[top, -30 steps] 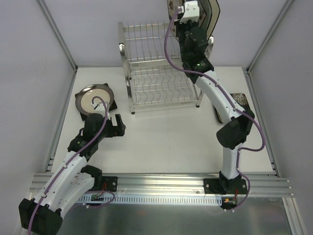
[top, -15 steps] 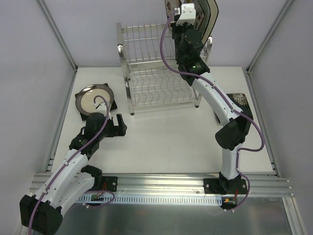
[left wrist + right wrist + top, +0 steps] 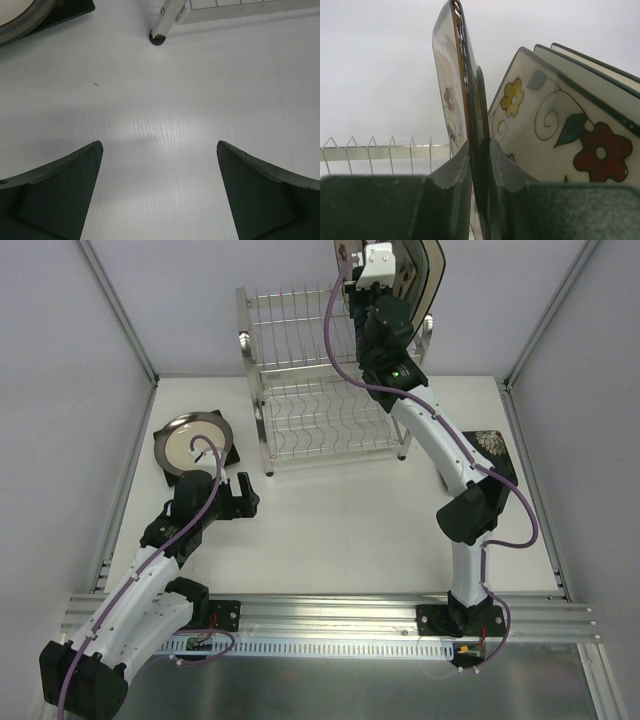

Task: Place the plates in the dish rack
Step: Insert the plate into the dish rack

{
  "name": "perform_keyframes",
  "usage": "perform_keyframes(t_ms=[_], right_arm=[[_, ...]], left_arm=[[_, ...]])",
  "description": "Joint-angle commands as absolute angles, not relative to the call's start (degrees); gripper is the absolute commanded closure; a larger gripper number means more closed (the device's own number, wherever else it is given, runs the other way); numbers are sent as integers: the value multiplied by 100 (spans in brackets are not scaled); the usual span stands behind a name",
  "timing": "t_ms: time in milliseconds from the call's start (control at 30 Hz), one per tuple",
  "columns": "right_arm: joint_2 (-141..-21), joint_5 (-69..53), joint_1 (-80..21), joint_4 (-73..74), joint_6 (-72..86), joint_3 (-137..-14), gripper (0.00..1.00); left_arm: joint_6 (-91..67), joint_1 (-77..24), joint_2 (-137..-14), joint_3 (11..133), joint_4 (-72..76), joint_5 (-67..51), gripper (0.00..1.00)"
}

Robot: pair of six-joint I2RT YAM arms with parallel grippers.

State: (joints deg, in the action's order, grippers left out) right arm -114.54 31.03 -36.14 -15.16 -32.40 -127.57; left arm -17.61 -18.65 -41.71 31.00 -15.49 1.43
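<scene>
The plate (image 3: 451, 75) you are loading stands on edge, upright, above the right end of the rack's (image 3: 300, 340) top tier. It is clamped by its rim in the right gripper (image 3: 479, 150) and runs straight away from it, its faces turned left and right.

Just to its right, the loaded plates (image 3: 560, 130) lean in their slots. The nearest, a floral one, comes very close to the held plate low down. Whether they touch cannot be told. The rack's free slots lie to the held plate's left and lower.

Judgement: your next move turns on keeping the plate's edge in line with a slot beside the loaded plates without knocking them.

The left gripper (image 3: 159, 145) hangs spread wide and empty over the table (image 3: 165, 75). It is near the round plate (image 3: 192, 440), which lies on a dark plate (image 3: 229, 453) at the left. Only the right arm is at the rack.
</scene>
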Motion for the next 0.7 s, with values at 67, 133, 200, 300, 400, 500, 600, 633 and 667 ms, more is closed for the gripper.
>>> perform_keyframes(t_ms=[67, 133, 200, 300, 400, 500, 600, 633, 667], right_arm=[[-11373, 2101, -4069, -1969, -2681, -13324, 99], [-11355, 2057, -4078, -2004, -2663, -13324, 100], [-11390, 2022, -4069, -2092, -2698, -13377, 99], [-11391, 1995, -4061, -2118, -2672, -13430, 99], [-11355, 1969, -4069, -2188, -2523, -13395, 99], [-11391, 1934, -4061, -2408, -2601, -13421, 99], [-11338, 1837, -4043, -2557, -2610, -13377, 99], [-11320, 1811, -4043, -2653, -2602, -13316, 99], [-11312, 1767, -4043, -2672, -2584, -13333, 99]], left_arm=[[-1881, -1828, -4210, 3164, -1415, 9, 1], [-1881, -1828, -4210, 3164, -1415, 17, 1], [-1872, -1828, -4210, 3164, -1415, 9, 1], [-1872, -1828, -4219, 3155, -1415, 9, 1], [-1863, -1828, -4210, 3164, -1415, 9, 1], [-1846, -1819, -4201, 3155, -1415, 17, 1], [-1837, -1828, -4192, 3155, -1415, 17, 1], [-1837, -1828, -4184, 3147, -1415, 9, 1], [-1837, -1819, -4192, 3146, -1415, 9, 1]])
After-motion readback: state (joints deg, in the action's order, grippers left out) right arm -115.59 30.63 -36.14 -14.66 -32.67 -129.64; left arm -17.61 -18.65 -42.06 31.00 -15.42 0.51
